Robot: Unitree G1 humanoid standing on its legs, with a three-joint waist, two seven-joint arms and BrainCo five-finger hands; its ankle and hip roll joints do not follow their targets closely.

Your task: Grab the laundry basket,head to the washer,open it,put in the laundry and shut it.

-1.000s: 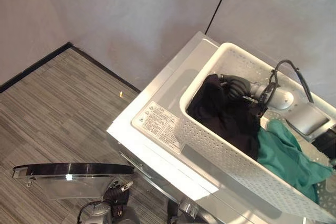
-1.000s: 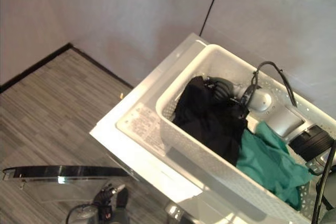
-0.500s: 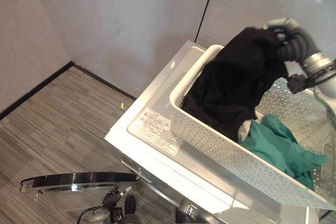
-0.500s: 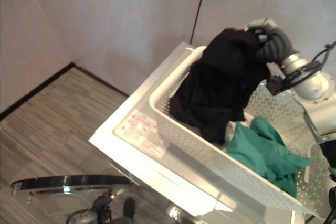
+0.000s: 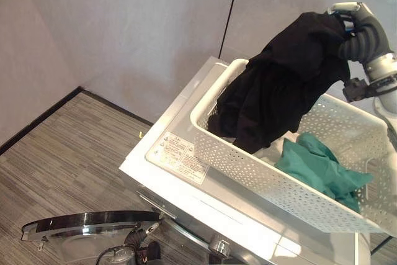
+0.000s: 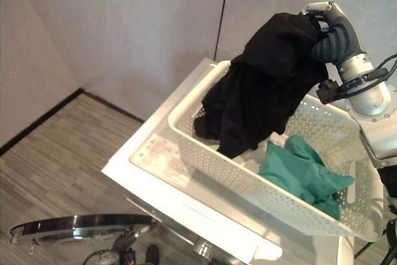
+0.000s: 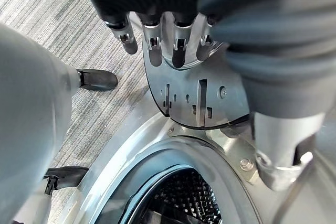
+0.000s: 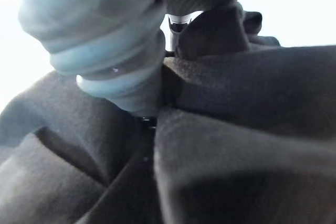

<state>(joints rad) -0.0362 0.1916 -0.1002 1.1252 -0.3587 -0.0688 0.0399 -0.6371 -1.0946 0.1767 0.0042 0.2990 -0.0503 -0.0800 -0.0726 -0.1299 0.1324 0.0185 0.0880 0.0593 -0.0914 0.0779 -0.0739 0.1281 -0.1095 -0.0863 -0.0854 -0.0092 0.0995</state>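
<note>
A white perforated laundry basket (image 5: 249,178) stands on top of the white washer (image 5: 162,167). My right hand (image 5: 361,29) is raised above the basket's far side, shut on a black garment (image 5: 279,91) that hangs from it, its lower end still inside the basket. The black cloth (image 8: 236,129) bunches around the fingers in the right wrist view. A green garment (image 5: 317,164) lies in the basket. My left hand (image 7: 152,45) hangs low with relaxed fingers, holding nothing, beside the washer's open drum (image 7: 178,198).
The washer's round door (image 5: 87,221) stands swung open at its front, above the floor, lower left. Grey walls meet in a corner behind the washer, with striped carpet (image 5: 62,141) to the left of it.
My right hand has risen from inside the basket, pulling the black garment up with it. The whole picture has shifted, so the camera moved. The left hand stays low.
</note>
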